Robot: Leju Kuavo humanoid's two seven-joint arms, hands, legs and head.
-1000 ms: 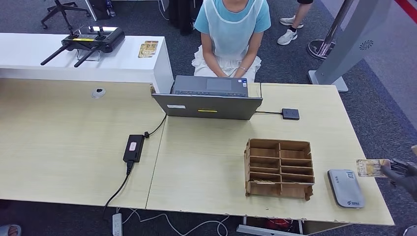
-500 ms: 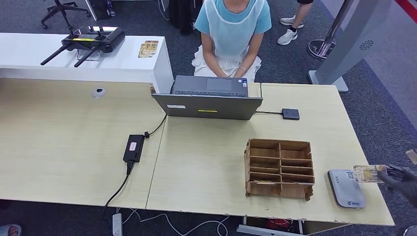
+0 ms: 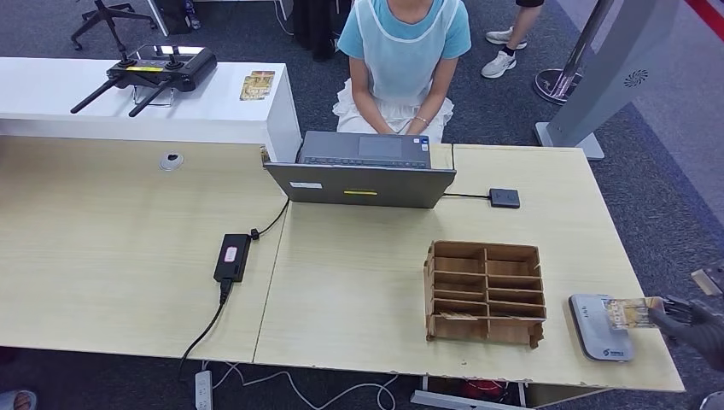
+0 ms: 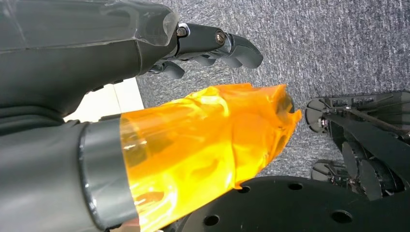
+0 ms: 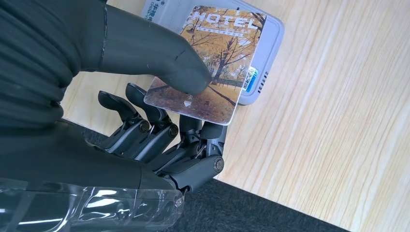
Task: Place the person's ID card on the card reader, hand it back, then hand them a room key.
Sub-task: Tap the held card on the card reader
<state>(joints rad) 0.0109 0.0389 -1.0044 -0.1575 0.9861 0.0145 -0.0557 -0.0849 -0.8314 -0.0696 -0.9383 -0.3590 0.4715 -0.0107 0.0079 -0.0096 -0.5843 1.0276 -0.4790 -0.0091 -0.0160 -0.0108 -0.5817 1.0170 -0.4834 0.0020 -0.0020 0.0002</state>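
The robot's right hand (image 3: 687, 320) comes in at the desk's right edge, pinching a card printed with autumn trees and the word HOTEL (image 3: 630, 312) between thumb and fingers. A second ago the card was level with the far end of the flat grey rounded card reader (image 3: 600, 327) and off to its right, beyond the edge of the light wood desk (image 3: 359, 282); half a second ago it had reached the reader's far right corner. It now lies over the reader's right half, towards its far end. From the right wrist, the card (image 5: 208, 63) overlaps the reader (image 5: 261, 53), the thumb (image 5: 159, 58) pressed on its face; whether the card actually touches the reader is hard to tell.

The left hand (image 4: 212, 46) hangs over grey carpet, fingers loosely curled around nothing, an orange film wrapped around its thumb.

The brown cardboard slotted organiser (image 3: 485, 293), just left of the reader, and the grey open laptop (image 3: 363, 171) in front of the seated person (image 3: 401, 60) have not moved.
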